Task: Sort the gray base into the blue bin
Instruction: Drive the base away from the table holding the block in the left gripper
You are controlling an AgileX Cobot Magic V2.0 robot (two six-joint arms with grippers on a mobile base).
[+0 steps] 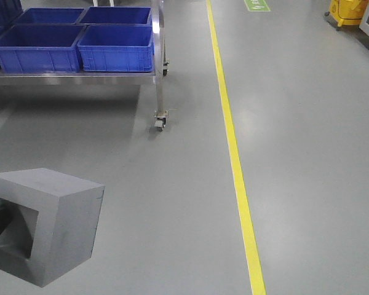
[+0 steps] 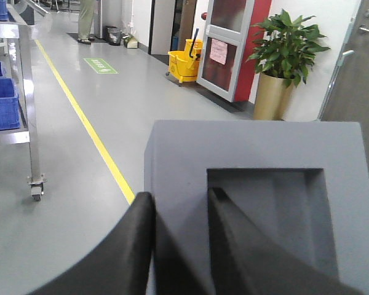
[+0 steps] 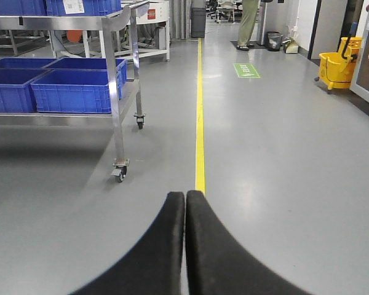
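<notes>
The gray base [image 1: 55,227] hangs above the floor at the lower left of the front view, its square recess facing left. My left gripper [image 2: 181,200] is shut on the gray base [image 2: 258,147]. One black finger lies outside its wall and the other inside the recess. Several blue bins [image 1: 117,46] stand on a steel cart shelf at the upper left, well away from the base. They also show as blue bins [image 3: 74,89] in the right wrist view. My right gripper [image 3: 185,195] is shut with nothing between its fingers, above bare floor.
The steel cart [image 1: 158,74] rolls on castors [image 1: 160,121]. A yellow floor line [image 1: 234,153] runs away down the aisle. A yellow mop bucket [image 3: 338,67], a potted plant [image 2: 289,43] and a standing person [image 3: 249,21] are farther off.
</notes>
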